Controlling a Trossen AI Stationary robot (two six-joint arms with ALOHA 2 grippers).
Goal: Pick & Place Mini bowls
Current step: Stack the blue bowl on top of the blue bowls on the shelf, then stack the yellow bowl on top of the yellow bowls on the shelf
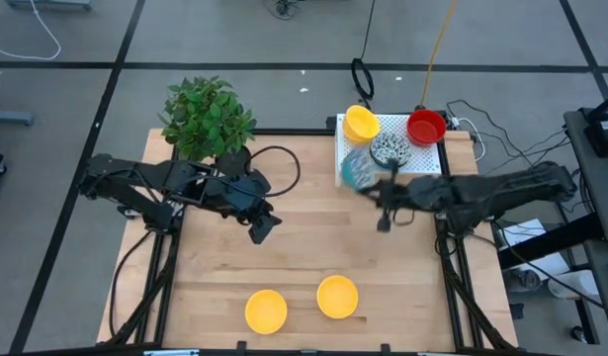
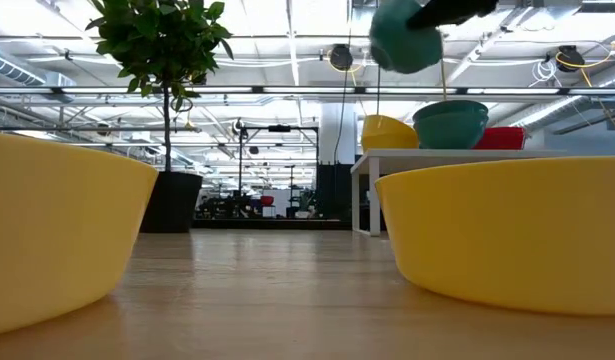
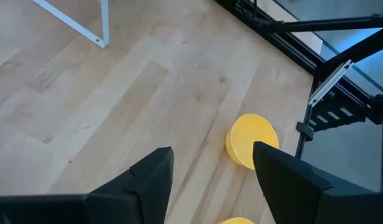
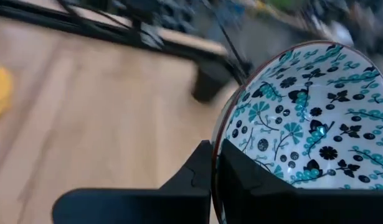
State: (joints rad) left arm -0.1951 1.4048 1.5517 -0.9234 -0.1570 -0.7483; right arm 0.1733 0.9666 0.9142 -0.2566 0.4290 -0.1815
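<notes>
My right gripper (image 1: 381, 193) is shut on a mini bowl (image 4: 309, 118), white inside with a teal and dark pattern and teal outside (image 2: 405, 40). It hangs high above the table beside the white rack (image 1: 427, 158). On the rack sit a yellow bowl (image 1: 361, 124), a patterned bowl (image 1: 390, 150) and a red bowl (image 1: 426, 127). Two yellow bowls (image 1: 266, 310) (image 1: 337, 296) rest on the table near its front edge. My left gripper (image 1: 262, 227) hovers open over the table's left middle, with nothing between its fingers (image 3: 154, 174). My right gripper pinches the patterned bowl's rim (image 4: 220, 163). One finger (image 4: 253, 180) is inside the bowl and the other (image 4: 196, 177) is outside. The bowl is lifted clear of the table and the rack, and its inside faces the wrist camera.
A dark pot with a green leafy plant (image 1: 207, 117) stands at the table's far left corner. Bare wood lies between the two arms and the yellow bowls at the front. Cables trail behind the rack.
</notes>
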